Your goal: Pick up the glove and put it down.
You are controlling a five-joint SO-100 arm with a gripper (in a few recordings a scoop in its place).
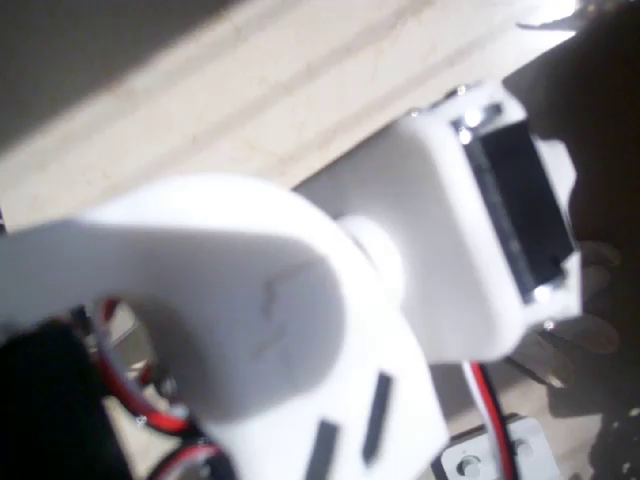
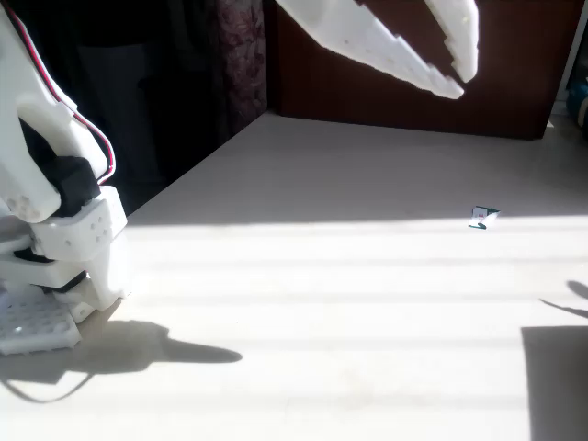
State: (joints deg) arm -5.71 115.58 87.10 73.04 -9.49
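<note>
Noted nearest, at the left of the fixed view, the white plastic arm base (image 2: 78,243) with its red and white wiring, throwing a dark shadow over the pale sunlit table (image 2: 322,367). Found farther out, well apart from the base, a small green-and-white card (image 2: 482,218) lying alone on the tabletop. Saw high above both the white two-finger gripper (image 2: 461,84), tips drawn together or all but touching, nothing clamped between them. Could not place the cream fabric glove from these pictures.

Judged the step as the retreat: for any new grasp, would do well to part the fingers first, locate the glove, then descend straight over its bulk instead of a stray finger, closing only once the soft cloth sat well between the pads.

Got from the overhead view mostly blurred white arm housing (image 1: 300,300) and a black motor face close to the lens; got table, card and finger state from the fixed view instead
</note>
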